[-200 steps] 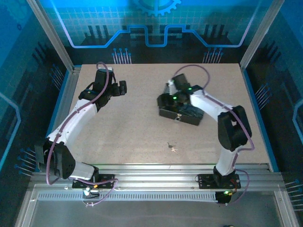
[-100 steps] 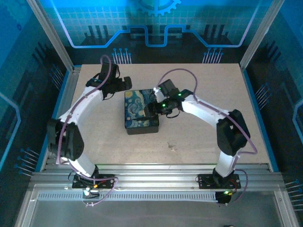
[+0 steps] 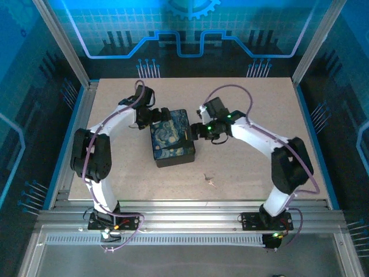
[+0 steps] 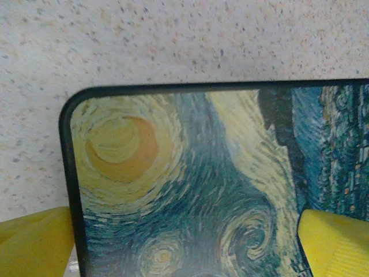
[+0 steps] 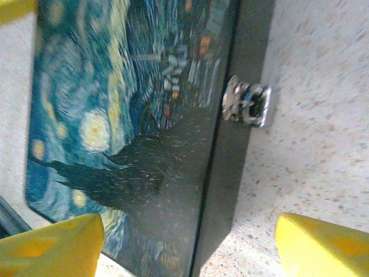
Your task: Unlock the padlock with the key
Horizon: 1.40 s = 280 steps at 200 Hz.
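A dark box [image 3: 172, 137] with a swirly blue and yellow painted lid [image 4: 190, 184] lies mid-table. A small silvery padlock [image 5: 247, 107] sticks out from its dark side wall [image 5: 230, 173]. The tiny pale key [image 3: 209, 180] lies loose on the table in front of the box, away from both arms. My left gripper [image 3: 151, 115] is open at the box's far left corner, its yellow fingers [image 4: 34, 242] straddling the lid's corner. My right gripper [image 3: 199, 130] is open at the box's right side, one finger [image 5: 52, 245] over the lid and the other over the table.
The speckled beige tabletop [image 3: 253, 104] is walled by a metal frame and blue panels [image 3: 190, 34]. The right arm's elbow [image 3: 291, 167] stands over the table's right side. Aluminium rails [image 3: 184, 210] run along the near edge.
The box has shifted from the right side to mid-table. The left gripper has swung in to the box's far left corner. The right gripper has drawn back to the box's right edge.
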Tool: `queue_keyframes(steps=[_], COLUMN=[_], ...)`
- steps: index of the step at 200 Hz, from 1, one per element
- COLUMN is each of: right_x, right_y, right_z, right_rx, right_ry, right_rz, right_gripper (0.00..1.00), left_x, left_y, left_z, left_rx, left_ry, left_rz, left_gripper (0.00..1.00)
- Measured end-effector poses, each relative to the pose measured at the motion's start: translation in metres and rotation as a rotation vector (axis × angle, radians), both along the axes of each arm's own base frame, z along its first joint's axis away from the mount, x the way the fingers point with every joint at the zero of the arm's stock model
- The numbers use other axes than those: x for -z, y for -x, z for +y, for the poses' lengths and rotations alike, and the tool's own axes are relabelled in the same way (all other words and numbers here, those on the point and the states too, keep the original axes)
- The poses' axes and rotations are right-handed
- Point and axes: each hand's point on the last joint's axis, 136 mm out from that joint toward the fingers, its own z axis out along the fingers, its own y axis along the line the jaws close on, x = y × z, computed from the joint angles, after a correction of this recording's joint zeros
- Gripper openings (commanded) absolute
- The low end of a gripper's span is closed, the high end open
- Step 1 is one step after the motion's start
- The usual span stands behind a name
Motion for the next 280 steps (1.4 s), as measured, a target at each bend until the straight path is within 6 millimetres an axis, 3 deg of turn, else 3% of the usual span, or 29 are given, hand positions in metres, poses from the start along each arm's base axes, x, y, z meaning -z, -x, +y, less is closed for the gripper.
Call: queue_keyframes(steps=[37, 84, 118, 192, 250, 265, 280], right_x=[0.032, 0.033, 0.033, 0.033, 0.028, 0.022, 0.012], right_y=[0.016, 0.036, 0.054, 0.056, 0.056, 0.059, 0.062], right_z=[0.021, 0.04, 0.058, 0.061, 0.048, 0.039, 0.027], right_rx=[-0.056, -0.057, -0.034, 0.024, 0.007, -0.003, -0.006], right_ry=[0.044, 0.078, 0.091, 0.069, 0.044, 0.042, 0.036], right_rz=[0.063, 0.074, 0.088, 0.116, 0.078, 0.058, 0.035], right_gripper=[0.76, 0.77, 0.77, 0.77, 0.82, 0.82, 0.82], left_x=[0.001, -0.002, -0.005, -0.014, -0.023, -0.039, -0.067], left_y=[0.003, -0.032, -0.054, -0.078, -0.075, -0.071, -0.067], left_z=[-0.021, -0.038, -0.066, -0.121, -0.12, -0.112, -0.102], left_rx=[0.051, 0.077, 0.129, 0.23, 0.247, 0.246, 0.237], left_ry=[0.073, 0.116, 0.162, 0.289, 0.256, 0.221, 0.185], left_rz=[0.011, -0.043, -0.066, -0.134, -0.146, -0.173, -0.229], left_gripper=[0.99, 0.99, 0.99, 0.99, 0.99, 0.99, 0.99])
